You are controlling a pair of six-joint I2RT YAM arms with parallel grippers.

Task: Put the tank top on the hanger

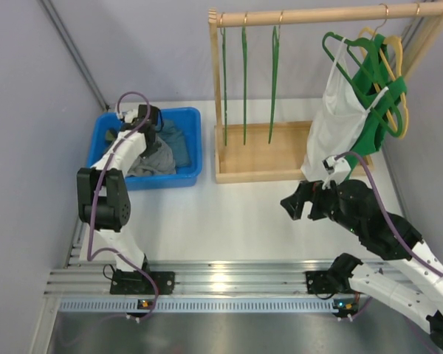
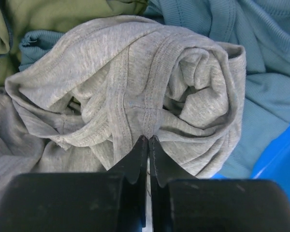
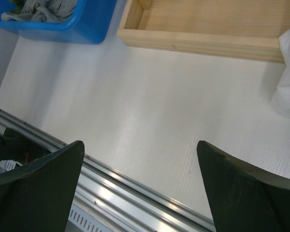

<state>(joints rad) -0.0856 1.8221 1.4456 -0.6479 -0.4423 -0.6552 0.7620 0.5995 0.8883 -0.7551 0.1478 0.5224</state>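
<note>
The light grey tank top [image 2: 135, 87] lies bunched in the blue bin [image 1: 192, 173] among other clothes. My left gripper [image 2: 149, 137] reaches down into the bin [image 1: 153, 136]; its jaws are shut, pinching a seamed fold of the tank top at their tips. Three slim green hangers with gold hooks [image 1: 244, 74] hang edge-on from the wooden rail at the back; I cannot tell which is the hanger of the task. My right gripper [image 1: 295, 206] hovers open over the white table [image 3: 140, 142], holding nothing, to the right of the bin and in front of the rack.
Teal cloth [image 2: 261, 58] and olive cloth [image 2: 53, 14] surround the tank top in the bin. The wooden rack's base tray [image 1: 258, 158] stands behind the right gripper. A white tank top [image 1: 332, 133] on thick green hangers [image 1: 373, 81] and a yellow hanger [image 1: 399, 59] hang at the rail's right end.
</note>
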